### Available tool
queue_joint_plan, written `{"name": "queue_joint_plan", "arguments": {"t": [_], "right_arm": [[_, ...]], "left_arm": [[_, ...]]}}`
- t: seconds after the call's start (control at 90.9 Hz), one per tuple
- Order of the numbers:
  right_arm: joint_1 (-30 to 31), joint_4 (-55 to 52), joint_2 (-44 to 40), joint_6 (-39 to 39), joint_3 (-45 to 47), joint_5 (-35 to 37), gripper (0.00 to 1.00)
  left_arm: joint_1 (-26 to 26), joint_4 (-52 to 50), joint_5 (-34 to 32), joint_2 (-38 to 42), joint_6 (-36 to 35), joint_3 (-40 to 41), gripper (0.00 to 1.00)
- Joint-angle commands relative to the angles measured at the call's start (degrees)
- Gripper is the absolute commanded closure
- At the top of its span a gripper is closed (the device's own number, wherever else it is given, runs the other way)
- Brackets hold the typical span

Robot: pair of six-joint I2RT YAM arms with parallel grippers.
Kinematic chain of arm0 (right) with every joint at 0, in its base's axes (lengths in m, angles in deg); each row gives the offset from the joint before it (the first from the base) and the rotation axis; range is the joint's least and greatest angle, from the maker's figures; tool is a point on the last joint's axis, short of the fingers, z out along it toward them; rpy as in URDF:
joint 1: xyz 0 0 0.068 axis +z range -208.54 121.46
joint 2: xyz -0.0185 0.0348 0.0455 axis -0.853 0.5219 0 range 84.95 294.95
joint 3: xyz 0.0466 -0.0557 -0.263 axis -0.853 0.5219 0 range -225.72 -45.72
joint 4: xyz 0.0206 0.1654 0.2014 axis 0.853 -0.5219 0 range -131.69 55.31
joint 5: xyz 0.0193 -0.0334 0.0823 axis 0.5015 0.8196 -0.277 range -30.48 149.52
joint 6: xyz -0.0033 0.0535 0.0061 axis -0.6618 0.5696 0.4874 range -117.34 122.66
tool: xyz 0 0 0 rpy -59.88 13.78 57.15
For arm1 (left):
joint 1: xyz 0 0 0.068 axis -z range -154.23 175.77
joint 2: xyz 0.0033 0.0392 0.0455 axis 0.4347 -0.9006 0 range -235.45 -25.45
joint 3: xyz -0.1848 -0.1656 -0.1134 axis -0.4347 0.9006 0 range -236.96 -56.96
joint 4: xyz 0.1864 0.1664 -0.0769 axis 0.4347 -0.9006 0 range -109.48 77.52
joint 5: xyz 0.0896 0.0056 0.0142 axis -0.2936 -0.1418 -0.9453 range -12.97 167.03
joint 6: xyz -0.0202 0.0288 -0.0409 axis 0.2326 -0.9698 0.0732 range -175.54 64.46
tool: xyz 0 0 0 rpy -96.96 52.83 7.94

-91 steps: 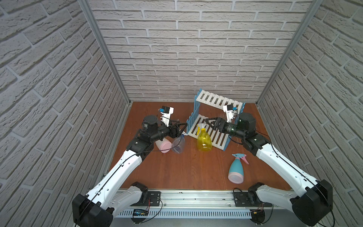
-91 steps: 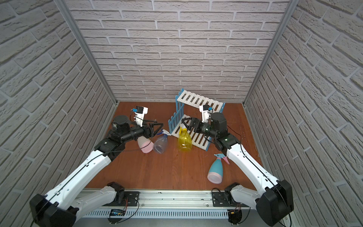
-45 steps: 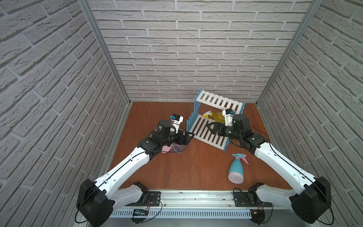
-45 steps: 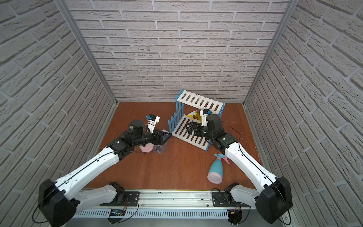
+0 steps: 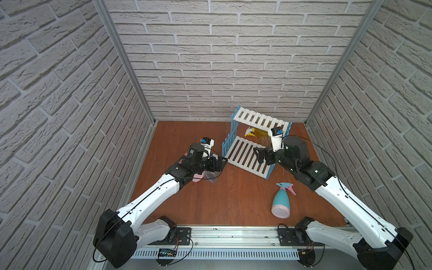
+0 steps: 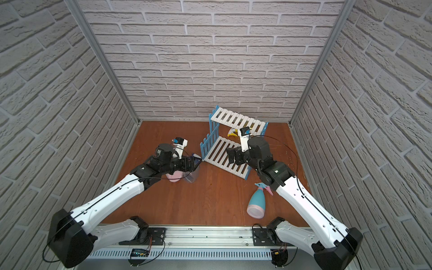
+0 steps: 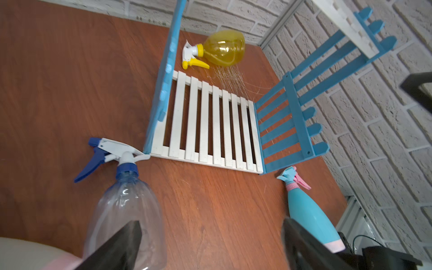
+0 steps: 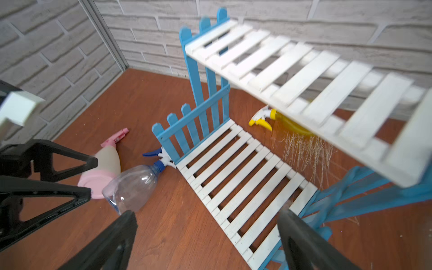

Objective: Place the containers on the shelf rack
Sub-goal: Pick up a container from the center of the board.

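Plainly, both tools stand wide open and hold nothing. Reading the table (image 5: 233,205) as a clock face in a top view (12 at the back wall), the shelf rack (image 5: 243,152) sits at about 1 o'clock. The yellow bottle (image 7: 224,49) lies on its side on the wood beneath the upper tier, just behind the lower shelf, not on either one. At 9 o'clock the clear bottle (image 7: 126,210) lies with its blue-white trigger head against the rack's near left corner, and the cream-white bottle (image 8: 107,161) lies touching it. The left gripper (image 7: 210,222) hangs over the clear bottle's base end. The right gripper (image 8: 208,212) hovers above the lower shelf's slats. The light blue bottle (image 5: 281,201) lies at 4 o'clock, near the rack's right panel.
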Motion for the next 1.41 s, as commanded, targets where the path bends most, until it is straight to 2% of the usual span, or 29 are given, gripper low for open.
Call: {"name": "queue_joint_plan", "arguments": {"t": [0.0, 0.176, 0.341, 0.572, 0.671, 0.803, 1.034, 1.221, 1.397], "right_arm": [[-6.3, 2.1, 1.5, -1.6, -6.8, -1.9, 0.01], [-18.8, 3.3, 10.4, 3.5, -16.5, -9.2, 0.01], [-29.0, 6.1, 21.6, 11.8, -23.5, -14.9, 0.02], [-35.9, 6.7, 39.9, 19.1, -32.8, -22.7, 0.0], [-37.0, 6.5, 46.3, 18.7, -36.6, -25.3, 0.0], [-35.3, 7.8, 46.8, 14.9, -35.9, -20.3, 0.01], [-32.5, -2.7, 51.8, 6.2, -41.7, -16.0, 0.02], [-32.4, 1.8, 58.0, 9.2, -40.9, -15.7, 0.03], [-33.1, 0.4, 66.8, 11.3, -49.8, -18.1, 0.04]], "left_arm": [[-3.1, -0.5, 0.9, 1.7, -1.8, 0.2, 0.02], [-7.3, -1.2, 2.7, 2.1, -3.0, -1.1, 0.02], [-12.1, -0.3, 4.2, 0.5, -2.6, -2.9, 0.02], [-17.4, 3.1, 4.5, -10.9, 1.6, -9.8, 0.02], [-19.2, 4.9, 5.2, -17.1, 3.1, -13.7, 0.02], [-21.2, 6.3, 5.5, -24.9, 4.7, -19.3, 0.02], [-22.1, 8.3, 6.6, -33.8, 5.5, -25.3, 0.02], [-22.7, 7.9, 7.9, -38.4, 4.9, -28.9, 0.02], [-23.7, 6.0, 9.8, -42.5, 3.9, -33.2, 0.02]]}}
